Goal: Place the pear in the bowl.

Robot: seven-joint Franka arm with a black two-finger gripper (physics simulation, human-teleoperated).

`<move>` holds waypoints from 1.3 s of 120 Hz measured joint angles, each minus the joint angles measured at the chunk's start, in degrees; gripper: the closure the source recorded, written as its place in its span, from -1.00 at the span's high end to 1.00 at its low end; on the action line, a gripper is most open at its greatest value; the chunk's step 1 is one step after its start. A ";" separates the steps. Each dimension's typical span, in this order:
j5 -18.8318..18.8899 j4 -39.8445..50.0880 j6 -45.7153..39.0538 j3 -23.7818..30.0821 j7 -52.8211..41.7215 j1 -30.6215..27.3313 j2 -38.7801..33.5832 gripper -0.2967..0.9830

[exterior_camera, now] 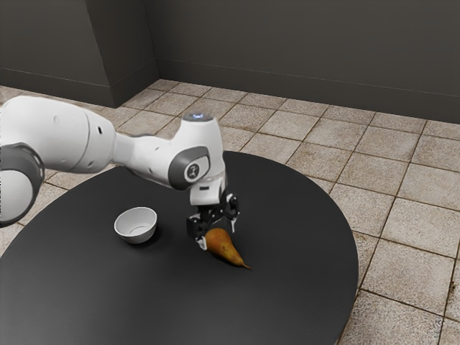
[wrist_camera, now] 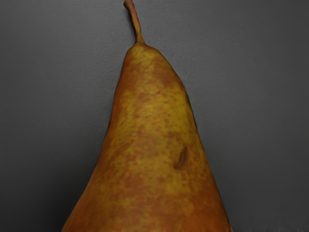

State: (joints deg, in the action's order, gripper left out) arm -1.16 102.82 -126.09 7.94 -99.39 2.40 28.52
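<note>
Subject: the pear (exterior_camera: 227,249) lies on its side on the black desk (exterior_camera: 291,223), its stalk (wrist_camera: 135,24) pointing away from the arm (exterior_camera: 149,154). It is outside the bowl (exterior_camera: 146,231), which sits upright well apart from it, toward the exterior view's left.

Condition of fingers (exterior_camera: 203,244): spread wide, one at either side of the pear's thick end. No firm grip from both sides is established; they are judged open around the fruit rather than clamped on it.

Reason for placement: the hand points down over the broader, heavier part, which should limit tipping once lifted. In the wrist view the stalk and narrow end run out ahead of the hand, so the fingers appear set across the pear's width, its shorter dimension.

Step in hand, as judged: taking the grasp. Closing should be even, since a rounded, tapering body may roll or squeeze out toward its narrow end. The bowl is small; the overhanging narrow end could catch its rim, so a high lift and centred release are advised.
</note>
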 joint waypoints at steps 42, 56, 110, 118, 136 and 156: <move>-0.06 0.04 -1.84 -0.04 -1.94 -0.03 1.52 0.54; -0.06 0.04 -2.18 -0.04 -2.37 -0.11 1.62 0.52; -1.19 0.00 -3.56 -0.10 -3.45 -0.21 1.96 0.17; -1.31 -0.22 -3.64 -0.11 -3.56 -0.21 1.76 0.14; -1.52 -0.38 -3.82 -0.06 -3.78 -0.21 1.51 0.06; -2.12 -0.33 -3.79 -0.03 -3.97 -0.41 -0.16 0.01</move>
State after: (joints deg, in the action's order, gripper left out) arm -3.28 102.48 -129.88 7.91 -103.36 1.99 28.37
